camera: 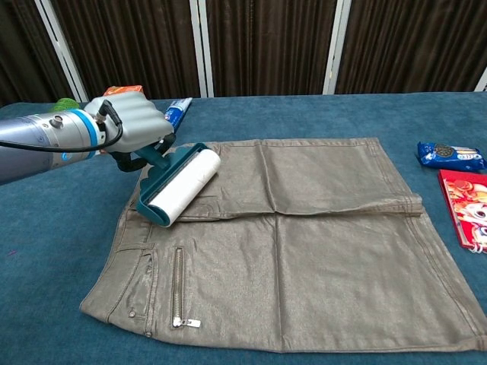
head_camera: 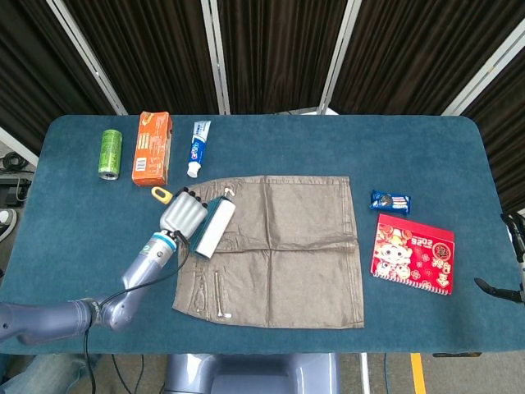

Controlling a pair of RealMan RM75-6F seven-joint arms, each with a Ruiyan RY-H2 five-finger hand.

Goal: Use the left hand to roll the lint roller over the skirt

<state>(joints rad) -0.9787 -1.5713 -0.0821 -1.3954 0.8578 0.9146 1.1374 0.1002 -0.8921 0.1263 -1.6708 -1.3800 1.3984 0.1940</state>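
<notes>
A grey-brown skirt (head_camera: 279, 246) (camera: 304, 243) lies flat in the middle of the blue table. My left hand (head_camera: 182, 212) (camera: 131, 122) grips the teal handle of the lint roller (head_camera: 215, 227) (camera: 181, 187), whose white roll lies on the skirt's waistband end near the upper zip. My right hand (head_camera: 515, 267) shows only at the right edge of the head view, off the table; its fingers are cut off by the frame.
An orange box (head_camera: 152, 148), a green can (head_camera: 110, 153) and a toothpaste tube (head_camera: 198, 148) lie behind the skirt at the left. A blue cookie pack (head_camera: 390, 201) and a red spiral-bound calendar lie to the skirt's right.
</notes>
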